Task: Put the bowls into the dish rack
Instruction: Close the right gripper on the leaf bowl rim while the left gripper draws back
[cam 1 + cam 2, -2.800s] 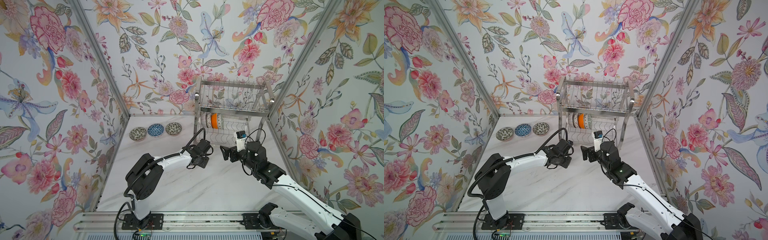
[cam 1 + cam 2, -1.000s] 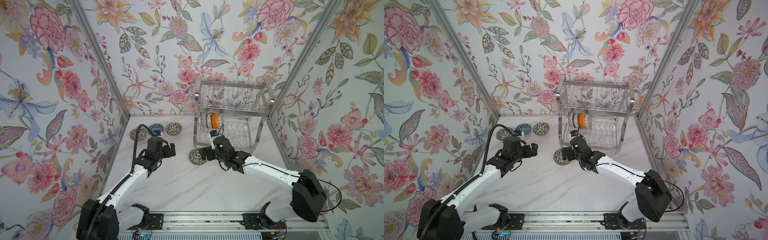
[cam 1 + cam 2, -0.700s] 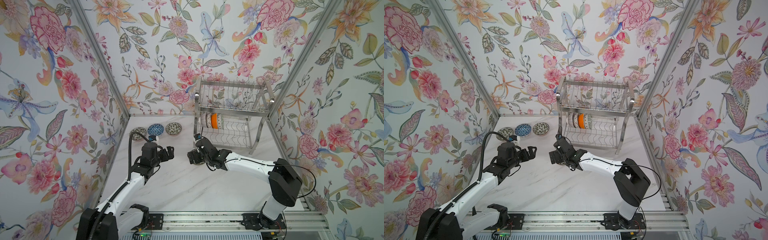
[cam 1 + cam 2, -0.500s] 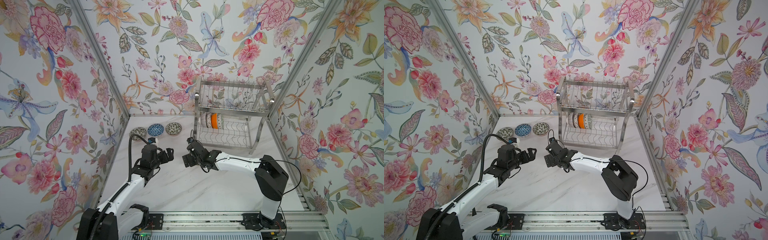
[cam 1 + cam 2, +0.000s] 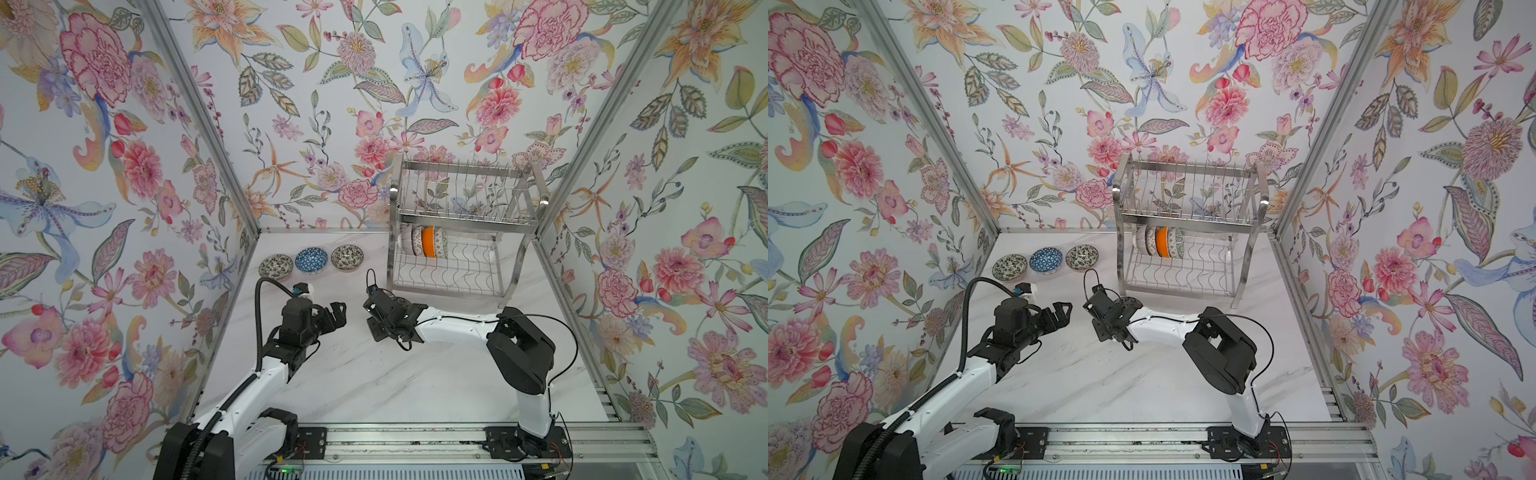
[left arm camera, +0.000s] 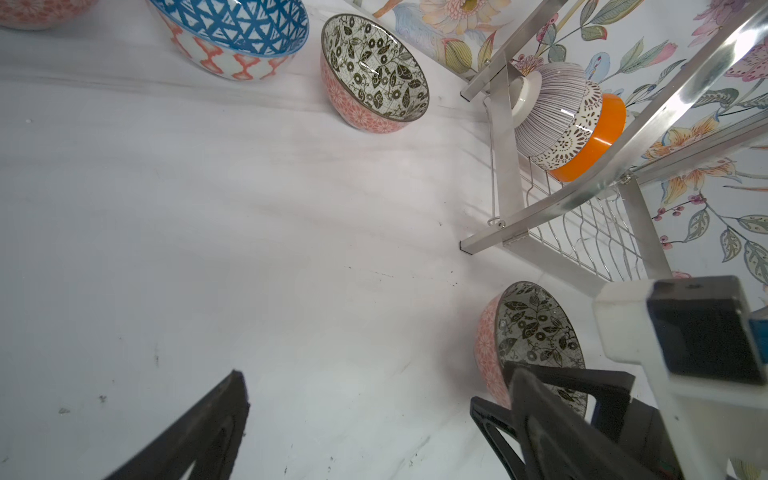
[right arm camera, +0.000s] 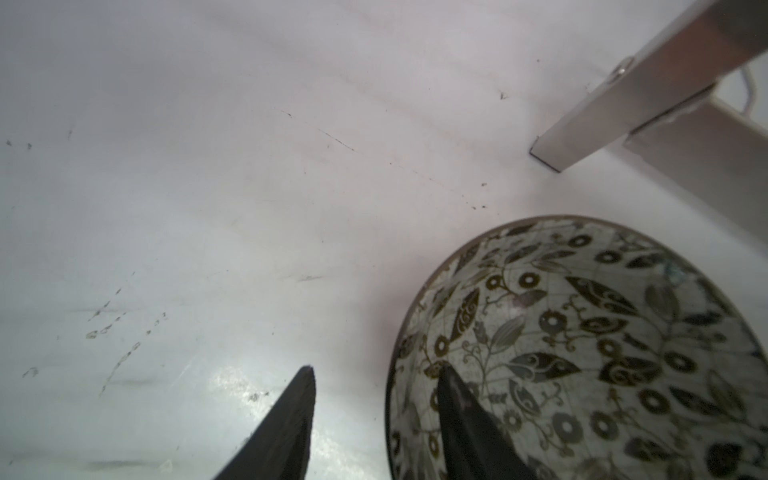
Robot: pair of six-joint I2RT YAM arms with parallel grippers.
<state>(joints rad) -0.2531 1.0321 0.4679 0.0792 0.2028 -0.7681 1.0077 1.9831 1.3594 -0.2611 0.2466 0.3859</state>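
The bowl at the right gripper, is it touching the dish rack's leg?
Apart. The right wrist view shows bare table between the bowl and the foot of the dish rack; the left wrist view agrees.

Counter layout: three round patterned ceramic bowls (image 5: 276, 266) (image 5: 311, 260) (image 5: 347, 257) in a row on white marble counter (image 5: 374, 382), rear left, left of two-tier steel wire dish rack (image 5: 465, 220). Four nested ceramic bowls (image 5: 424, 243) on edge in lower tier, left end. One leaf-patterned ceramic bowl (image 6: 536, 332) on counter just before rack's front-left leg.
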